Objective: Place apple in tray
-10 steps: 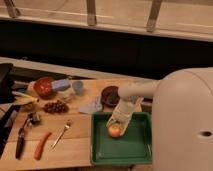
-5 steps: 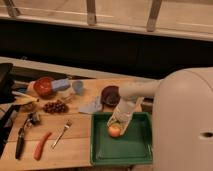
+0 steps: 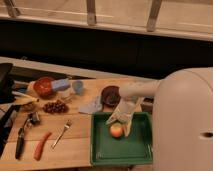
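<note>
On the right side of the scene, the robot's large white rounded body (image 3: 182,120) fills the foreground, and its pale arm (image 3: 142,90) reaches leftward over the wooden tabletop (image 3: 75,137). Next in size, the large shallow rectangular green plastic tray with a raised rim (image 3: 142,150) lies at the near right part of the tabletop, just beside the robot's body. At the end of the arm, the two-finger tool (image 3: 118,123) hangs over the tray's far half, its fingers pointing down and spread to either side of the small round yellow-orange apple with a reddish blush (image 3: 116,131); whether the fingers touch the fruit cannot be told. That apple sits on the tray floor, towards the far left part, directly beneath the tool. Beyond the tray's far left corner stands a round dark brownish bowl (image 3: 110,94), with a pale blue-grey crumpled cloth (image 3: 91,106) just beside it. Farther left are a round dark red bowl (image 3: 44,86), a light blue rectangular block (image 3: 61,84) touching it, and a small blue-grey cup (image 3: 78,87). A cluster of dark red grapes (image 3: 55,106) lies nearer the viewer. Along the near left edge rest a black-handled utensil (image 3: 21,142), a long orange-red carrot (image 3: 41,146) and a small metal fork (image 3: 61,134), each lying apart from the others.
</note>
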`<state>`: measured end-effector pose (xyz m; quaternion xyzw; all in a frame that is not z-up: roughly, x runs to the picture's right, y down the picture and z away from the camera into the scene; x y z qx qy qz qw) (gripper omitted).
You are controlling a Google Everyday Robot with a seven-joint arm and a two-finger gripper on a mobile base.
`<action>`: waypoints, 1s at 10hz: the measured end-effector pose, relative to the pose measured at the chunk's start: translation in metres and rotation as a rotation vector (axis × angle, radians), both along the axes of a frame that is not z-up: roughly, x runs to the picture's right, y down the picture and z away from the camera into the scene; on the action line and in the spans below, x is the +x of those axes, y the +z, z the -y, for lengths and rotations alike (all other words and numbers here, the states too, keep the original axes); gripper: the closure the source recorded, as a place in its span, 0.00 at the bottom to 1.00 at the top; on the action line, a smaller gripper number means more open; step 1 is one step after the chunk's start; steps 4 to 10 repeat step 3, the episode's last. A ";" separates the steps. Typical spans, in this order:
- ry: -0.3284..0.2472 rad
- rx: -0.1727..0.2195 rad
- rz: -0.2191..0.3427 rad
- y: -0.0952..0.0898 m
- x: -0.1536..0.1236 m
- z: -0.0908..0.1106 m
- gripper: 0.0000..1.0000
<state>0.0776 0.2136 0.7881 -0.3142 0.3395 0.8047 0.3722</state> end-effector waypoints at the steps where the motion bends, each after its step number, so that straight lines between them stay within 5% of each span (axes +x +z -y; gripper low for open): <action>1: 0.001 -0.001 0.000 0.000 -0.001 0.000 0.20; 10: 0.002 -0.001 0.000 0.000 -0.001 0.000 0.20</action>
